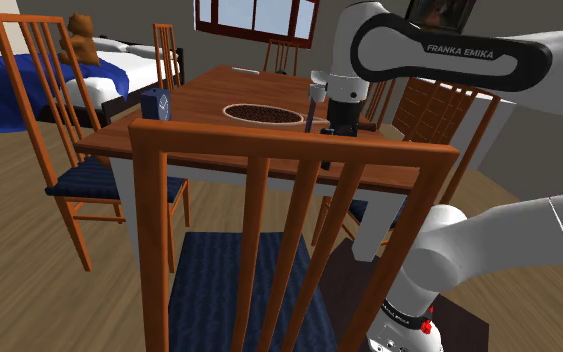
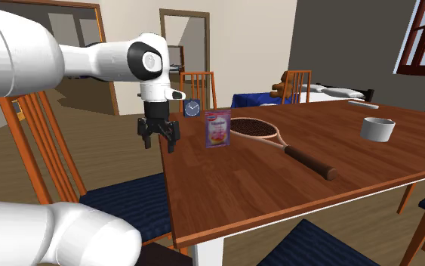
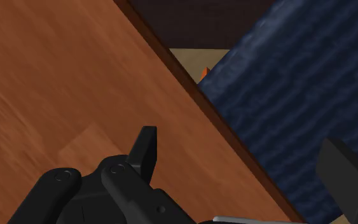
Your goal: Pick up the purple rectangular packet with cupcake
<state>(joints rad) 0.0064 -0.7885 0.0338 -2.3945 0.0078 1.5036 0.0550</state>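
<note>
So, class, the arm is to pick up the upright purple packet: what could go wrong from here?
1. The packet stands upright on a narrow edge; a nudge from the open gripper may topple it.
2. The gripper hangs over the table edge; dropping straight down might strike it.
3. The racket lies close by the packet and could catch a finger.

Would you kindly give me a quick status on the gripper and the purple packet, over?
Gripper open, empty, over the table edge. Purple packet upright on table, untouched, beside racket. Nothing between them.
</note>
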